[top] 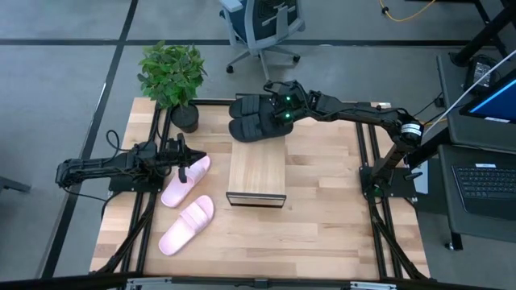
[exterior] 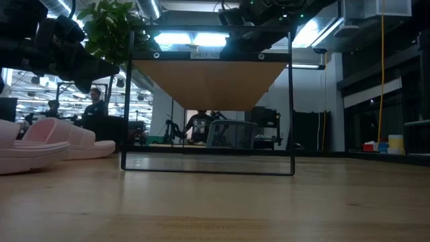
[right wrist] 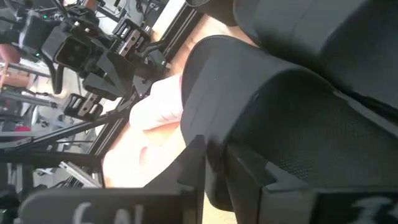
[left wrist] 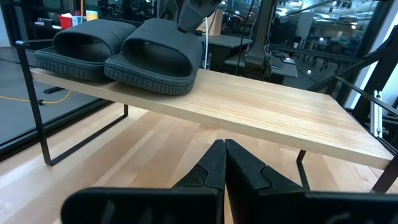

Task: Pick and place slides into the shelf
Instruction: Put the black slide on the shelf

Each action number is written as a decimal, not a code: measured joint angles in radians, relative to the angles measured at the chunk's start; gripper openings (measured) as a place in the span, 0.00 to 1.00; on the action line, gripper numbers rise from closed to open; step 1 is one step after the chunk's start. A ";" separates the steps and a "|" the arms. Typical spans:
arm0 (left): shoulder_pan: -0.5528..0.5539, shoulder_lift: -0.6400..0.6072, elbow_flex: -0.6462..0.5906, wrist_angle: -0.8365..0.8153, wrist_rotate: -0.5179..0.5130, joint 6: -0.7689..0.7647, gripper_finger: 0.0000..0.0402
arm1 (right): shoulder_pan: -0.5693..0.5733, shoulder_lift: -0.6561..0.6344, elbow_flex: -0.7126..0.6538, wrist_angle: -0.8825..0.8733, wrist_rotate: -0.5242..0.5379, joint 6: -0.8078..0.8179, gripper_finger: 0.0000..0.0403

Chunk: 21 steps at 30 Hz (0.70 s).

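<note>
Look at your right gripper [top: 284, 107] first. It is at the far end of the shelf [top: 256, 169], right over the black slides [top: 256, 118]. Both black slides sit side by side on the wood top of the shelf, at the end near the plant [top: 172, 74]. In the right wrist view, the two dark fingers [right wrist: 249, 167] are right up against the strap of one black slide [right wrist: 292, 118]. The strap edge goes down between them. The fingers look a little apart, but you cannot tell if they are pinching the strap or have let it go.

Now look at your left gripper [top: 182, 165]. It is by the left side of the table [top: 322, 234], right over the pink slides [top: 187, 203]. Its fingers [left wrist: 214, 168] are pressed tight together with nothing between them. They point at the shelf and the black slides on it.

The two pink slides are not on the shelf. They lie on the table, just beside the shelf's left side. One pink slide [top: 186, 180] is under the left gripper's tip. They do not touch. The other pink slide [top: 186, 225] lies nearer the front edge of the table.
</note>
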 joint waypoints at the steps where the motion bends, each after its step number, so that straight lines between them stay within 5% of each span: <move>1: 0.000 0.000 0.000 0.000 0.000 0.000 0.00 | 0.000 0.000 0.000 0.000 -0.006 0.000 0.15; 21: 0.000 0.000 0.000 0.000 0.000 0.000 0.00 | 0.000 0.000 -0.001 0.078 -0.049 0.024 0.42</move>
